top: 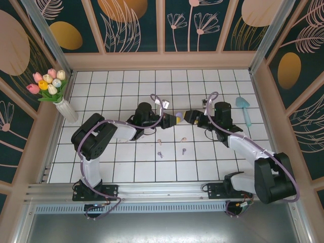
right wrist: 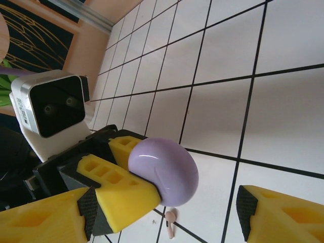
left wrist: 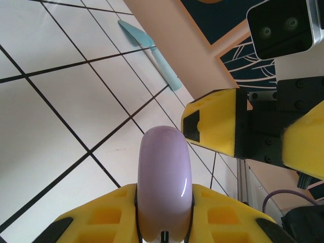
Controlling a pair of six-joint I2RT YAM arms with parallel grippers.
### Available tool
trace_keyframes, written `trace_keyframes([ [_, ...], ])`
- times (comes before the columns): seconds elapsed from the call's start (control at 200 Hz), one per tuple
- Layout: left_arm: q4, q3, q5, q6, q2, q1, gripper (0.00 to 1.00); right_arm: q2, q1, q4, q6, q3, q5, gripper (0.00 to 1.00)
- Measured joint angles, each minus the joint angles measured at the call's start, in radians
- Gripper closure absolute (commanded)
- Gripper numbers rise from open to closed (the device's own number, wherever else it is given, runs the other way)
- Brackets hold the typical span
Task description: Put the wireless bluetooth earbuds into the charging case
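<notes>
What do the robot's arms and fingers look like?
The left arm and right arm are chunky white and black parts, with thin purple cables looping along them. The fingers are bright yellow blocks with square holes and black pads. Each wrist carries a white camera box.

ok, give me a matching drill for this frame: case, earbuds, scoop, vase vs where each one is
Things:
1 case
2 earbuds
3 scoop
4 vase

Places:
A left edge, by the wall
B loose on the tiles between the arms
C gripped, off the tiles
D right side, lying flat

Pairs: 1-C; 2-B; 3-D; 4-A
</notes>
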Motion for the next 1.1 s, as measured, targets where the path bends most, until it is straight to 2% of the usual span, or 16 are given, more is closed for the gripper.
trace_keyframes([
  [0.34,-0.030,0.005,0.009,0.003,-0.018,0.004,0.94,0.100,0.035,0.038,0.000,0.000,0.008,0.31],
  [0.751,-0.019,-0.009,0.017,0.002,-0.108,0.008,0.95,0.194,-0.020,0.084,0.042,-0.013,0.050,0.34],
  [0.916,-0.008,-0.022,0.017,0.003,-0.114,0.008,0.95,0.161,-0.020,0.073,0.053,-0.019,0.055,0.34],
  [1.101,0.003,-0.045,0.018,-0.002,-0.114,0.008,0.96,0.010,-0.021,0.071,0.059,-0.068,0.038,0.36],
])
